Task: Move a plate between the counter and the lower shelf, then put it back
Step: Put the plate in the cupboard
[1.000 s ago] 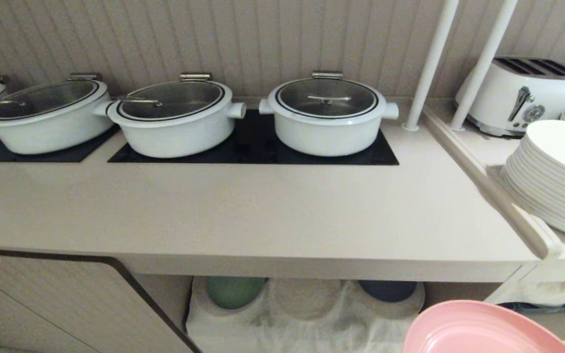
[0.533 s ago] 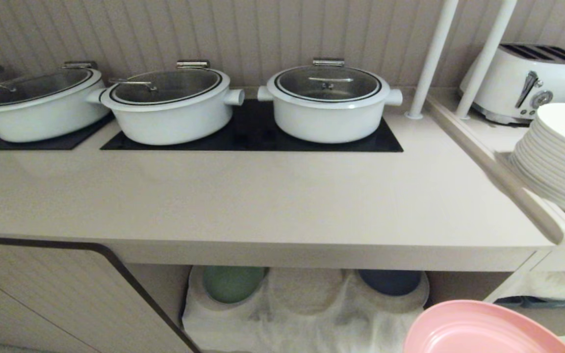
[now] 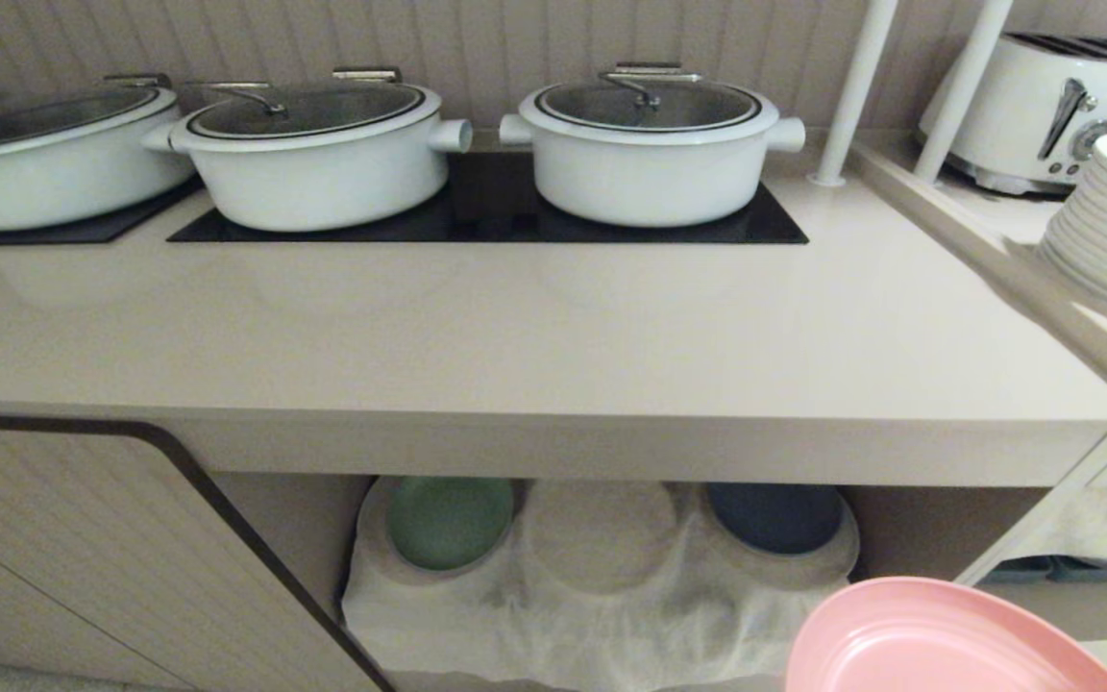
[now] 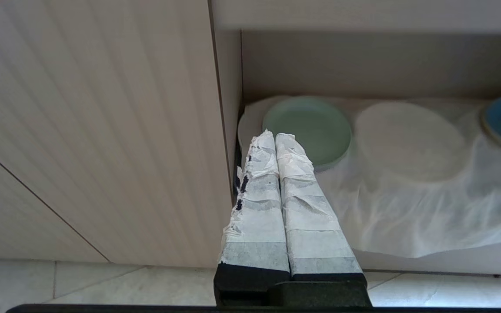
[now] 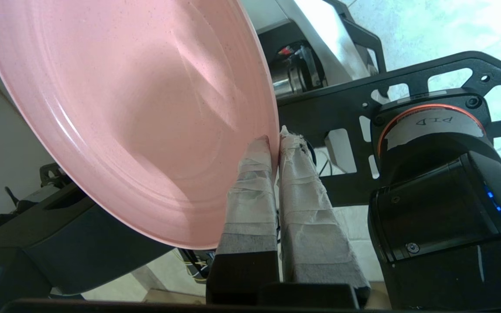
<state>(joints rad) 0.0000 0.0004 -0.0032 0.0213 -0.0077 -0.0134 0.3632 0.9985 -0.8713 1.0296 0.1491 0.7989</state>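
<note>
Head view shows the pink plate (image 3: pixel 938 639) low at our right, out in front of the cabinet and below the counter (image 3: pixel 534 327), not yet over the lower shelf (image 3: pixel 592 615). Our right gripper (image 5: pixel 276 145) is clamped on the plate's rim, one taped finger on each face, and the plate is held roughly flat, inner face up; we judge that rim pinch is what lets it slide in under the counter's thick front edge. On the shelf's gauzy cloth (image 3: pixel 553 625) a green plate (image 3: pixel 448 519) sits on the left hump and a dark blue plate (image 3: pixel 774 514) on the right hump, with the middle hump (image 3: pixel 597 533) bare between them, so that looks like the open spot. Room is tight above, under the counter edge, and the niche's right wall stands just beside the blue plate. We would keep the plate level while entering. Our left gripper (image 4: pixel 276 141) hangs idle before the cabinet panel (image 4: pixel 102 130), fingers pressed together and holding nothing, well apart from the work.
</note>
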